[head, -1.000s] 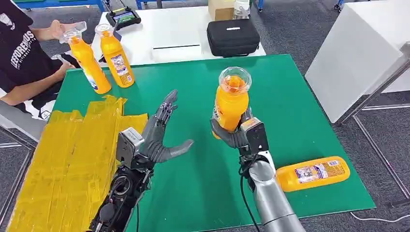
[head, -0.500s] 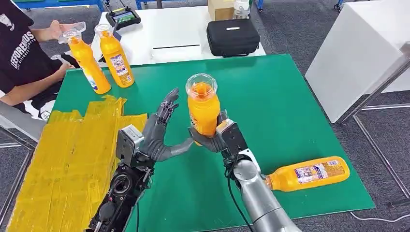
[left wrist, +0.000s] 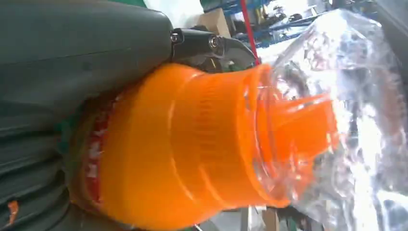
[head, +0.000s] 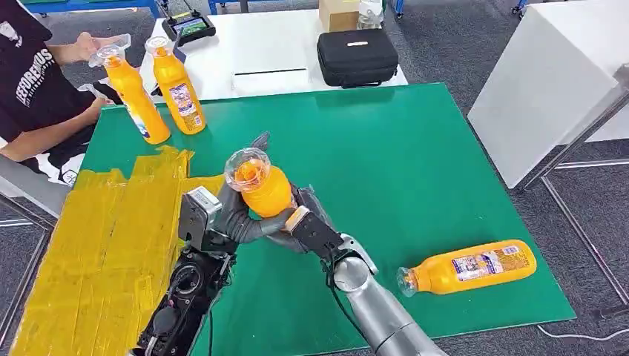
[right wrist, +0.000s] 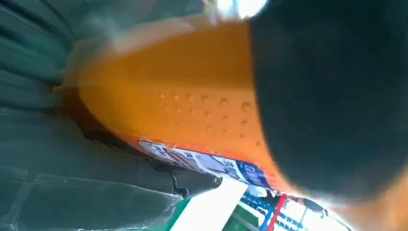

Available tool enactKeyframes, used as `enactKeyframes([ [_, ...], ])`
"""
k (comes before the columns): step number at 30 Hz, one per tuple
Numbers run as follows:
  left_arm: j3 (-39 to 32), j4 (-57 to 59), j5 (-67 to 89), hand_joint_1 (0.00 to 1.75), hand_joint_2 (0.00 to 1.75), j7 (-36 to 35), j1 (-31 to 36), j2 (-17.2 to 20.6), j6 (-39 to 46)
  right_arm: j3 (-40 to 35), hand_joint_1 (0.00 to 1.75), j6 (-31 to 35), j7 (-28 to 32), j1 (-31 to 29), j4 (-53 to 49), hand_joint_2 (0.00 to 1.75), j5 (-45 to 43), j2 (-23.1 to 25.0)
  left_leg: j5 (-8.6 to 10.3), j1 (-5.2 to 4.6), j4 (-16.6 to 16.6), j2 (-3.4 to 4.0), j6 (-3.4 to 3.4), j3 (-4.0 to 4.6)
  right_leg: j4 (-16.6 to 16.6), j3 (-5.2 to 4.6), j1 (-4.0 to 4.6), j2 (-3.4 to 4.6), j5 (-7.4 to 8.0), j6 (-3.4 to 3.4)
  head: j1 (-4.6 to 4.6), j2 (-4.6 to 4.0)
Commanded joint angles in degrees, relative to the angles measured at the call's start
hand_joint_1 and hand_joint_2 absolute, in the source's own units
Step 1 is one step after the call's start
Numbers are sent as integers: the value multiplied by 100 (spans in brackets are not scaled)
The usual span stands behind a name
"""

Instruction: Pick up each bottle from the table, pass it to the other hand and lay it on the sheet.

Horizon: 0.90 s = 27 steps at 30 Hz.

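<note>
Head view: right hand (head: 311,226) has carried the bottle (head: 261,185) leftward into the left hand (head: 237,215); handover under way. Right fingers grip its base from 4 o'clock, left thumb hooks under it; whether the left fingers have closed, I can't tell.

Left wrist: bottle (left wrist: 192,144) against the palm.

Right wrist: bottle (right wrist: 183,110) gripped.

Yellow sheet (head: 96,245) at 9 o'clock.
</note>
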<state>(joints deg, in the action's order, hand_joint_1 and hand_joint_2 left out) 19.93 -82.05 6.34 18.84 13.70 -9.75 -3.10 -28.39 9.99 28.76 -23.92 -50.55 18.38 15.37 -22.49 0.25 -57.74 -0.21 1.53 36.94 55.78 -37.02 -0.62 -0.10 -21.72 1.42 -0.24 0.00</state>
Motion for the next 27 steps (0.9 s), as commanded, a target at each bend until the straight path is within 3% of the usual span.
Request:
enactKeyframes([
  [1,182,623,46,0,175,-57,277,89,187,-559,175,114,125,-115,439,175,216,-51,-20,5,-2,-1,-7,-45,-2,48,6,-2,-19,-6,-2,0],
  [7,179,722,77,0,175,6,221,99,243,-651,175,141,358,19,269,175,239,-119,-19,5,3,0,-7,-48,-6,50,5,0,-18,-5,0,0],
  [8,95,716,-31,155,175,106,294,105,245,-684,175,59,549,65,53,175,163,-205,-25,6,1,0,-9,-59,-5,62,7,-1,-25,-7,-2,0],
  [10,58,689,-63,175,175,102,312,107,251,-676,175,44,556,58,33,175,149,-215,-14,3,4,-6,-6,-38,-6,42,4,-6,-16,-5,-2,0],
  [27,-133,576,-319,175,175,91,242,141,184,-505,175,239,641,93,-161,175,-12,-258,-14,3,0,1,-7,-32,-1,34,4,0,-14,-5,0,0],
])
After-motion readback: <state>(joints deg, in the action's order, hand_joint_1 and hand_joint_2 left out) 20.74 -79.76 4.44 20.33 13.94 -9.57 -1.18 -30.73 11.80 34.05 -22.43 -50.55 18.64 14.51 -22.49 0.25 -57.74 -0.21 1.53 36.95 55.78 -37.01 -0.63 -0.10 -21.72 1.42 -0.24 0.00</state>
